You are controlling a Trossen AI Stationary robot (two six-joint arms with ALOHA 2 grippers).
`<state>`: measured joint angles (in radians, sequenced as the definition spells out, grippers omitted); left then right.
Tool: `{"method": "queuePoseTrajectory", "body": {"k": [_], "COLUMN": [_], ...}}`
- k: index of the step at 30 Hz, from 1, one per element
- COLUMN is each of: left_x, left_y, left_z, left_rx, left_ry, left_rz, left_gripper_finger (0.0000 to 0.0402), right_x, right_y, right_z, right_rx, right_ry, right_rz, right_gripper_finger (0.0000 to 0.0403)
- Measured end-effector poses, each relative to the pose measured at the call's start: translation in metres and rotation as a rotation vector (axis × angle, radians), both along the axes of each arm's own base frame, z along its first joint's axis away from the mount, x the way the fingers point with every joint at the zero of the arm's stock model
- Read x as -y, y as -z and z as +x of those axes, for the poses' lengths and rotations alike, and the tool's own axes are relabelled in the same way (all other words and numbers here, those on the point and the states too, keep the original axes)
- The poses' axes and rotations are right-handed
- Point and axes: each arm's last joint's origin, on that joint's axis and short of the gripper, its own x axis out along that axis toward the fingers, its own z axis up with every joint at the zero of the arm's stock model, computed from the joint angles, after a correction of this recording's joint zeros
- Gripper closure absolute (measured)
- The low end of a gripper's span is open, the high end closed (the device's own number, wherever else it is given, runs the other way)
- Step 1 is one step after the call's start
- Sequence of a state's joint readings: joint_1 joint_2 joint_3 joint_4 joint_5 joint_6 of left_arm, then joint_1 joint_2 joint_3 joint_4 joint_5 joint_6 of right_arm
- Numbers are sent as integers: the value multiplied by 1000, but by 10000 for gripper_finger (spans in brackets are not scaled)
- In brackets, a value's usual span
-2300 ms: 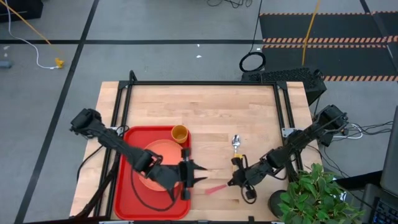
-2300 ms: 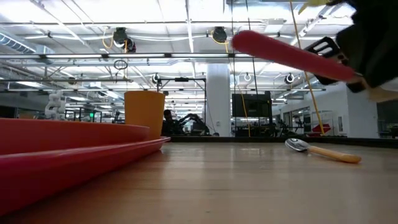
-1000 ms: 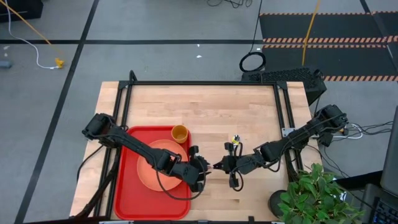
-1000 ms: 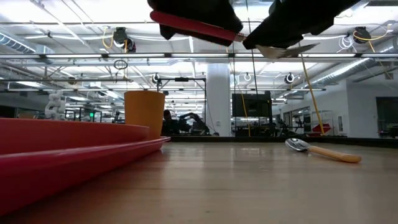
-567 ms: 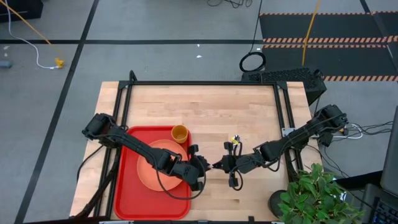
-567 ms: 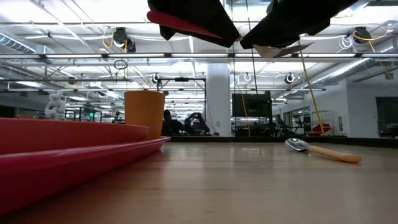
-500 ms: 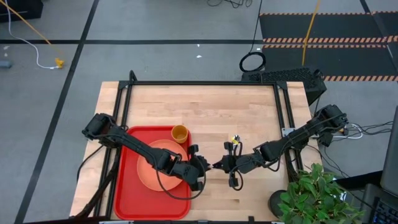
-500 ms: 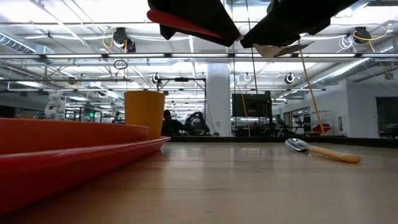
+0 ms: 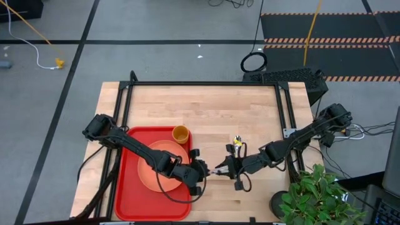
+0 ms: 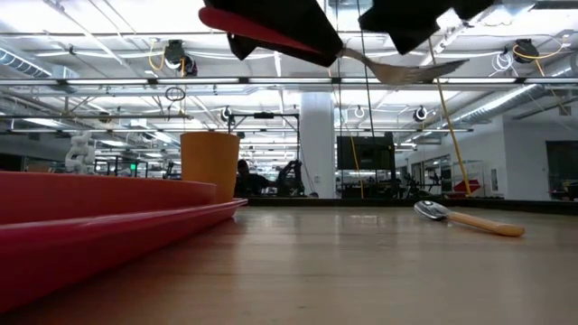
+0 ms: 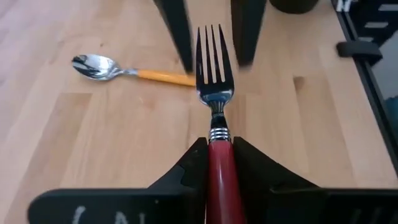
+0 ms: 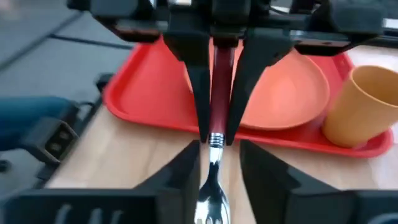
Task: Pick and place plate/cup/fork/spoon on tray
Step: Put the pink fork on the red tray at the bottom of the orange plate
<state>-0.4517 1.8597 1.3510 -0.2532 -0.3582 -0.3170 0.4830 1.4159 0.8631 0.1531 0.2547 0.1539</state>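
The fork (image 11: 214, 68), silver tines on a pinkish-red handle, hangs level above the wood between both arms, just right of the red tray (image 9: 130, 195). My left gripper (image 11: 217, 143) is shut on its handle. My right gripper (image 12: 221, 145) is open, its fingers (image 11: 177, 31) on either side of the tines without touching. The salmon plate (image 9: 156, 167) lies on the tray, and the yellow-orange cup (image 9: 180, 134) stands at the tray's far right corner. The orange-handled spoon (image 11: 124, 70) lies flat on the table beyond the fork. My left gripper pinches the fork's red handle (image 11: 217, 163) between its two fingers, close behind the silver collar. The fingers come slanting down from the table's left and lie along the fork. The fork is clear of the table, its tines (image 10: 411, 69) pointing toward the table's right edge.
A black frame rail (image 9: 206, 83) runs along the table's far edge and down both sides. A potted plant (image 9: 315, 194) stands at the near right corner. Bare wood (image 9: 212, 112) lies on the far half of the table.
My right gripper has let go of the fork's tines and drawn back a little toward the table's right edge, leaving the tines bare in the low view. The fork stays aloft in my left gripper, about where it was.
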Motion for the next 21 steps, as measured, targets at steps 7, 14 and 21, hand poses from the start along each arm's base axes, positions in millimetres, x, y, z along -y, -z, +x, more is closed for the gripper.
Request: {"method": "queuePoseTrajectory", "body": {"k": [7,14,21], "left_x": [15,46,86], "left_y": [1,6,10], "left_z": [-13,-36,-73], "left_rx": [-70,-159,-228], "left_ry": [32,80,34], "left_rz": [-49,-141,-207], "left_gripper_finger": [346,342,347], "right_x": [-4,-8,-10], "right_y": [-29,-43,-41], "right_z": [-24,-52,-60], "right_rx": [30,3,-26], "right_ry": [-114,-177,-136], "right_rz": [113,102,61], "right_gripper_finger": [244,239,239]}}
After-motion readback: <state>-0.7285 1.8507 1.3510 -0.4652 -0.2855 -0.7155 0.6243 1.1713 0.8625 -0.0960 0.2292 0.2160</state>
